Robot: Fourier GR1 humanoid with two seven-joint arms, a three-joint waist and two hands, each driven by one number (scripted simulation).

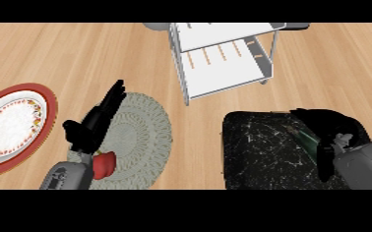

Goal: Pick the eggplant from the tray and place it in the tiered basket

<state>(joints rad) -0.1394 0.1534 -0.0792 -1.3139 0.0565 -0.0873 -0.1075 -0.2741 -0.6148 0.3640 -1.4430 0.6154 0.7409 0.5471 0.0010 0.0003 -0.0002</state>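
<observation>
The black speckled tray [254,152] lies at the lower right of the wooden counter. My right hand [341,125] is over the tray's right part, its fingers curled round the dark eggplant [307,138]; only the green stem end and a bit of the body show. The white tiered basket [225,64] with a grey metal frame stands at the top centre, beyond the tray and apart from the hand. My left hand [91,128] rests open at the lower left, fingers straight and pointing away from me.
A round grey woven mat [141,137] lies under the left hand, with a red vegetable [105,163] on its near edge by the wrist. A red-rimmed plate [22,123] sits at the far left. Bare wood separates tray and basket.
</observation>
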